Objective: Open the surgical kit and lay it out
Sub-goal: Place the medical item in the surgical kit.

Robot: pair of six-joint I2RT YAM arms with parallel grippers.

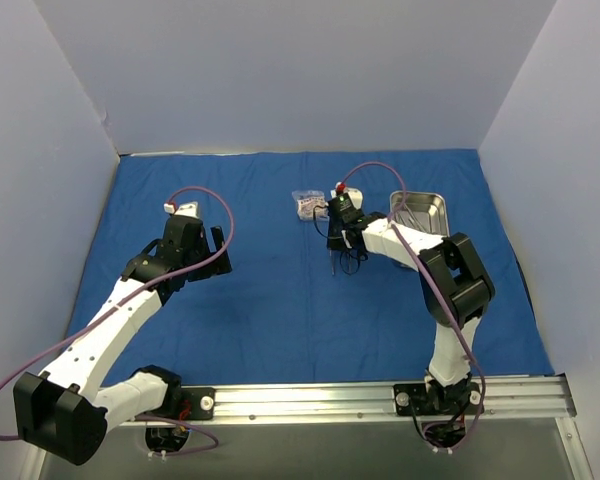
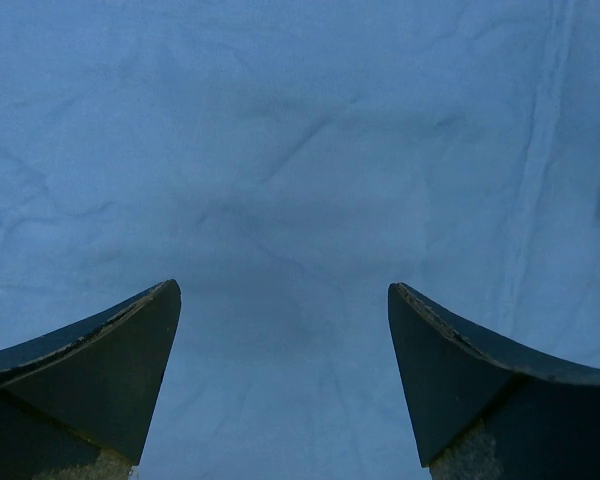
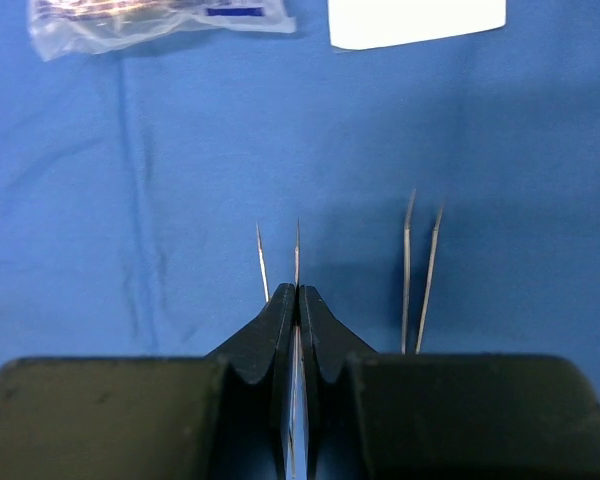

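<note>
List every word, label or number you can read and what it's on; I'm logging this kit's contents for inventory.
No text is legible.
Clear packet: it carries a blue printed strip, too blurred to read.
White rectangle beside it: no print shows.
Tweezers in the right gripper: no marking visible.

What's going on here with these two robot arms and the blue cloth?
The blue cloth is already spread flat over the table. The right gripper is shut on a thin steel instrument with two pointed tips, probably tweezers, over the middle of the cloth. A clear packet lies just beyond it, and the steel tray sits to its right. The left gripper hangs open over bare cloth on the left, holding nothing.
</note>
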